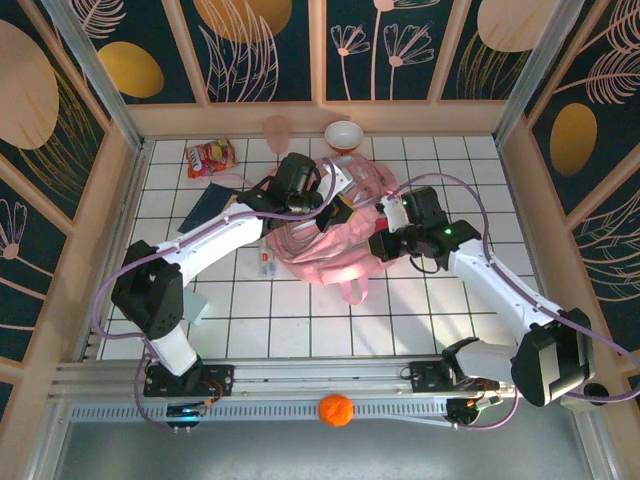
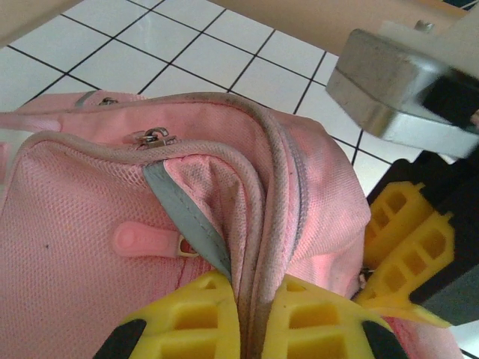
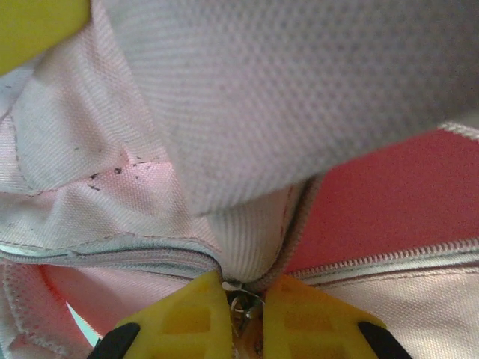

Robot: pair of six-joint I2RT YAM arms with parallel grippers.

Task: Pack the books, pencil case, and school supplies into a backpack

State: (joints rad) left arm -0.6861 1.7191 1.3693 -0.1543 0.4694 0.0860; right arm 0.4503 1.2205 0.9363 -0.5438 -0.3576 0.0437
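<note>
The left gripper [image 2: 251, 329] pinches the pink backpack [image 2: 75, 209] along its piped seam [image 2: 260, 206]; the right gripper [image 3: 243, 318] clamps its zipper pull [image 3: 239, 301].

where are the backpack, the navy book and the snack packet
backpack [image 1: 316, 256], top view, pink front panel
navy book [image 1: 207, 208], top view, dark cover
snack packet [image 1: 210, 157], top view, packet's middle

No text, brand or number is reading legibly in any view. The red-orange snack packet [image 1: 210, 157] is carrying colourful printing, appearing too small to make out. The slim clear-white oblong [image 1: 265, 265] is showing red marks, equally undecipherable. The pink backpack [image 2: 75, 224] is presenting only plain fabric.
</note>
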